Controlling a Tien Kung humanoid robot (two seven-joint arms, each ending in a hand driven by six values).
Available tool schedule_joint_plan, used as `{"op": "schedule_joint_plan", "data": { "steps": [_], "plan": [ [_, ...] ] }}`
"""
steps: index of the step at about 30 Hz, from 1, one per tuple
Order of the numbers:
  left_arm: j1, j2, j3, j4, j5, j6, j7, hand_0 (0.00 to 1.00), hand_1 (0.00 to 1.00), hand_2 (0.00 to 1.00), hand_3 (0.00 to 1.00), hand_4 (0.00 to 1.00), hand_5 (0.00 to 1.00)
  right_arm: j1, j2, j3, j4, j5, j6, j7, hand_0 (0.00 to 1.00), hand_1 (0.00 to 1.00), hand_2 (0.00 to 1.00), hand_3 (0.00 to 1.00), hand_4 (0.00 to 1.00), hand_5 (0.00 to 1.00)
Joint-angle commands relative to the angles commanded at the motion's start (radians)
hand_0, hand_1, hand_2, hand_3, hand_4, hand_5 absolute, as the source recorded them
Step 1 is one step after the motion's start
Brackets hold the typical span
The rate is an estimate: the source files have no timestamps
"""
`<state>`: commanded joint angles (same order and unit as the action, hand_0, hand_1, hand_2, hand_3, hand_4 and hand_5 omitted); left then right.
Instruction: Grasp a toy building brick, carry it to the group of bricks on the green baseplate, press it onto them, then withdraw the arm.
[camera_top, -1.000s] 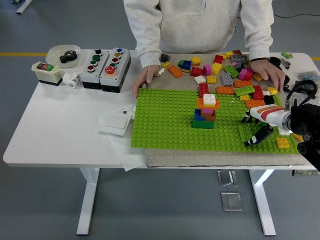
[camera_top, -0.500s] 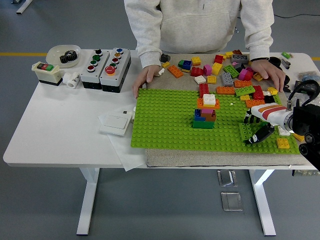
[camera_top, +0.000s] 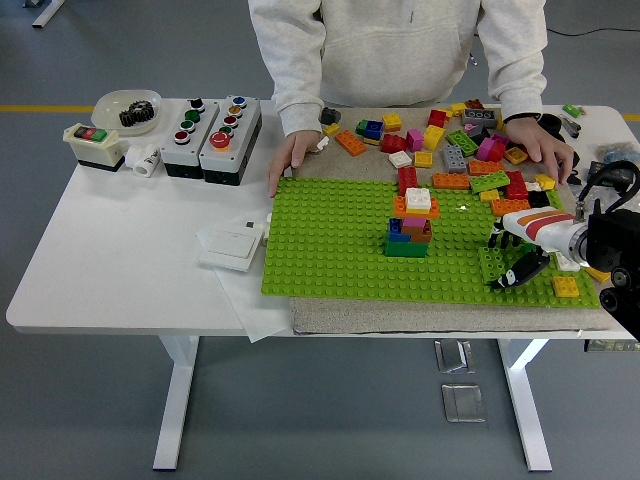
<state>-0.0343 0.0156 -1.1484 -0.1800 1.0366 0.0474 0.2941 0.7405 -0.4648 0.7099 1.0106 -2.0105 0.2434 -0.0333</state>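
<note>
The green baseplate (camera_top: 330, 240) lies on a grey mat in the middle of the table. A stack of bricks (camera_top: 410, 225) stands on it, green and blue at the bottom, orange and white on top. My right hand (camera_top: 508, 258) hangs low over the plate's right end, open. Its fingers (camera_top: 497, 236) and thumb (camera_top: 522, 273) straddle a green brick (camera_top: 490, 263) lying on the plate, and no grip shows. A yellow brick (camera_top: 566, 287) sits at the plate's near right corner. Loose bricks (camera_top: 450, 140) are scattered behind the plate. My left arm is out of view.
A person stands at the far side, one hand (camera_top: 290, 155) on the plate's far left corner, the other (camera_top: 545, 145) among the loose bricks. Button boxes (camera_top: 212, 127), a switch (camera_top: 92, 140), a bowl (camera_top: 127, 105) and a white wall switch (camera_top: 232, 240) occupy the left.
My right hand has drifted slightly to the right, still over the green brick. The person's hand among the loose bricks has shifted a little to the right.
</note>
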Motion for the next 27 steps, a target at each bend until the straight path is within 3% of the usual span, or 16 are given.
{"op": "schedule_joint_plan", "data": {
  "steps": [14, 27],
  "plan": [
    [-0.002, 0.002, 0.002, 0.0, -0.005, -0.001, 0.0, 0.855, 0.799, 0.804, 0.619, 0.693, 0.633, 0.002, -0.016, 0.023, 0.025, -0.001, -0.017, 0.01, 0.576, 0.529, 0.556, 0.521, 0.849, 0.285],
    [-0.001, 0.005, -0.006, 0.0, 0.001, 0.0, 0.0, 0.855, 0.8, 0.803, 0.622, 0.694, 0.634, 0.034, -0.062, 0.072, 0.093, 0.003, 0.015, -0.002, 0.511, 0.509, 0.54, 0.511, 0.84, 0.273]
  ]
}}
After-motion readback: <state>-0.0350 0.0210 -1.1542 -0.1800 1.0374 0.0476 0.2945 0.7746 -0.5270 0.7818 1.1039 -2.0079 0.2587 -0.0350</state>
